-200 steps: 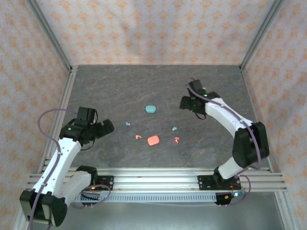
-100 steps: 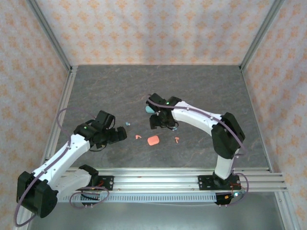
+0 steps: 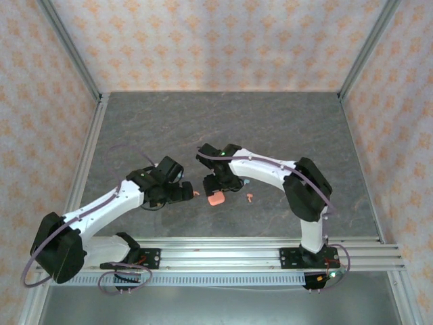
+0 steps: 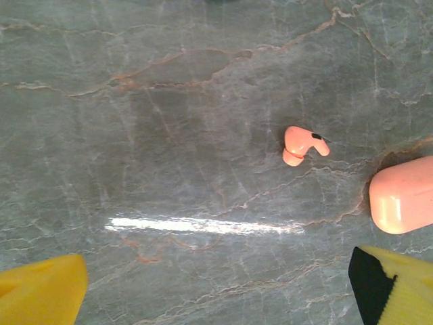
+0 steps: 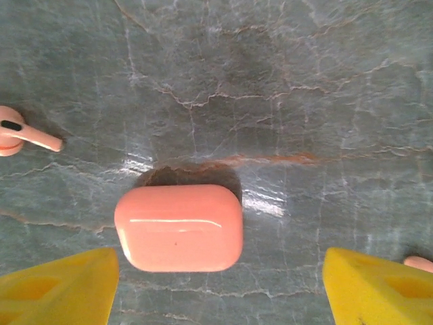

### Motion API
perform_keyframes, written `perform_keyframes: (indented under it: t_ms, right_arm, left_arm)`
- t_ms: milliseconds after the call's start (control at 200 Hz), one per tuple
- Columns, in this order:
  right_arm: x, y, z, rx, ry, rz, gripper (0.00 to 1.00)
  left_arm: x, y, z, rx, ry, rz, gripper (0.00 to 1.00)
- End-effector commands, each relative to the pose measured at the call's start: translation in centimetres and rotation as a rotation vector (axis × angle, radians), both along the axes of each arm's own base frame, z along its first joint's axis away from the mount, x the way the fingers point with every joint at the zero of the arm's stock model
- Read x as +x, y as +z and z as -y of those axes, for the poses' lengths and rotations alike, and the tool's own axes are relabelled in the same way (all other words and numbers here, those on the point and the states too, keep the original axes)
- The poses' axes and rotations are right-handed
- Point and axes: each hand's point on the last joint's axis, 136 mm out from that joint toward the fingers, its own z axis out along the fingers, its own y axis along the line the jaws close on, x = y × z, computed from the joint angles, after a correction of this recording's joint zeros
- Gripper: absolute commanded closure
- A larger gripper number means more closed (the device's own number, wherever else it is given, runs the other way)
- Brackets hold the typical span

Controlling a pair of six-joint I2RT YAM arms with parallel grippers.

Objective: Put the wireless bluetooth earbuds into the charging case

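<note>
The salmon-pink earbud (image 4: 304,144) lies loose on its side ahead of your left tool (image 4: 216,298), off-centre toward the finger on the case's side. Nothing touches it, so both fingers have room to come down around it. It is a glossy plastic nub with a short stem and a dark spot. Being rounded, it will probably slip if pinched off-centre. The charging case (image 5: 179,228) sits just ahead of your right tool (image 5: 216,291), within the span of its fingers and apart from both. It is a smooth pink oblong with rounded corners. No gap shows at the lid, so I judge it must be opened before an earbud goes in. Both tools stand wide open, gripping nothing. The other pink earbud (image 3: 250,198) rests on the far side of the case from your left tool. The surface (image 4: 169,101) is dark, veined and stone-like, and reflects the light.
</note>
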Motion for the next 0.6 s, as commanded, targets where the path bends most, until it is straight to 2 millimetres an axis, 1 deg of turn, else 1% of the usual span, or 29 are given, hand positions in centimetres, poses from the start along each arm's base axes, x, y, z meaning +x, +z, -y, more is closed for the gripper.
perform_keyframes:
  t_ms: [0,135,270,380,595]
  right_arm:
    - [-0.9,-0.2,-0.4,-0.028,0.051,-0.043,0.2]
    - [-1.1,-0.9,-1.1,-0.034,0.071,-0.061,0.19]
    - [-1.1,-1.9,-1.3,-0.046,0.072,-0.069,0.19]
    - [-1.2,-2.8,-0.9,-0.074,0.069,-0.079,0.19]
    - [-1.5,-4.0,0.1,-0.115,0.067,-0.092,0.21]
  left_arm:
    - [1.0,0.7,0.3,0.03,0.023,0.038,0.0]
    - [0.7,0.4,0.1,0.041,0.047,0.034,0.0]
    - [0.6,0.2,-0.3,0.033,0.075,0.049,0.0]
    - [0.6,0.1,-0.4,0.042,0.076,0.049,0.0]
    - [0.7,-0.1,-0.4,0.061,0.074,0.029,0.0]
